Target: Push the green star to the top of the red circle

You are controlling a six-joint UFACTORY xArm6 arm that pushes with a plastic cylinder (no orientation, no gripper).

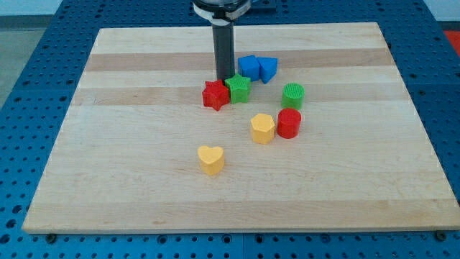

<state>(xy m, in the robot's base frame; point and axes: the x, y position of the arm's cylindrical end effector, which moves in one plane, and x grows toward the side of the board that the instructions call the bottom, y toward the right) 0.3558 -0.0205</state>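
Currently: end effector tip [223,78], bare rod holding nothing, touching green star [238,88] from upper left; best pushed rightward past green cylinder [292,95], above red circle [289,123].

My tip [223,78] sits at 12 o'clock of the red star [214,95] and the green star [238,88] — right where the two touch. The blue blocks [256,68] are at 1 o'clock of the green star. The green circle [292,95] stands at 12 o'clock of the red circle [289,123]. A yellow block [262,129] sits just beside the red circle, at 9 o'clock. The yellow heart [210,160] lies alone on the wooden board [108,158] — at 6 o'clock of the red star.
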